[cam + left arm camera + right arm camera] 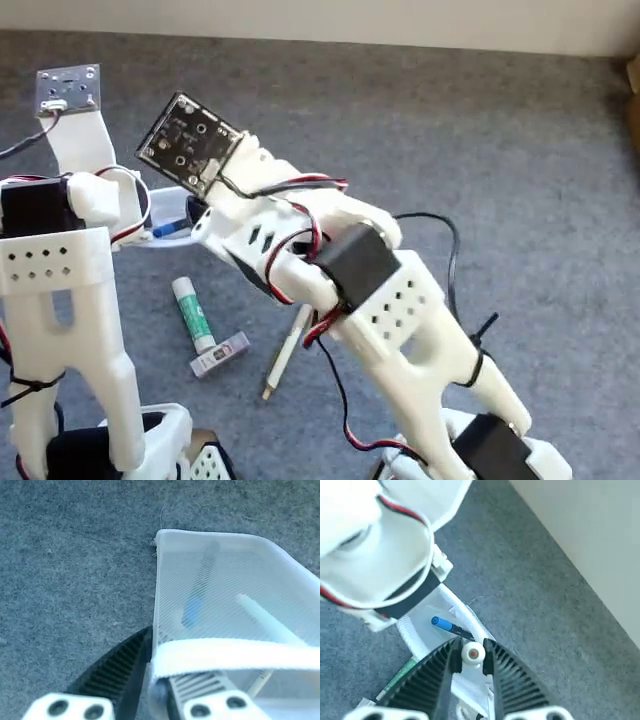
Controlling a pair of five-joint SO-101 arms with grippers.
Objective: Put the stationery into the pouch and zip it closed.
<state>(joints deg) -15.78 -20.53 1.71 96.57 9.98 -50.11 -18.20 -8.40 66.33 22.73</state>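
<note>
Pouch [220, 580]: white see-through mesh, held up over the grey worktop [480, 150] between the two arms, and its mouth looked open. Left end effector [155, 672] was clamped on the pouch's zipper-band edge, black finger outside, pale finger inside the mesh. Blue-capped pen [447, 626] lay inside the pouch. In the left wrist view a white rod [260, 617] showed through the mesh beside it; could not tell whether that was the same item the right arm held. Right end effector [471, 645] was closed on a white pen [472, 653], seen end-on between the ridged black fingers, right over the pouch. Outside the pouch, on the worktop nearer the arm bases: glue stick [191, 312] with a green label, lying flat. A small block [220, 354] with a purplish label was touching or just beside the glue stick's near end. A cream pen [285, 350] lay near the block, its upper end under the right arm. Pale wall [580, 540] ran along the worktop's far edge.
</note>
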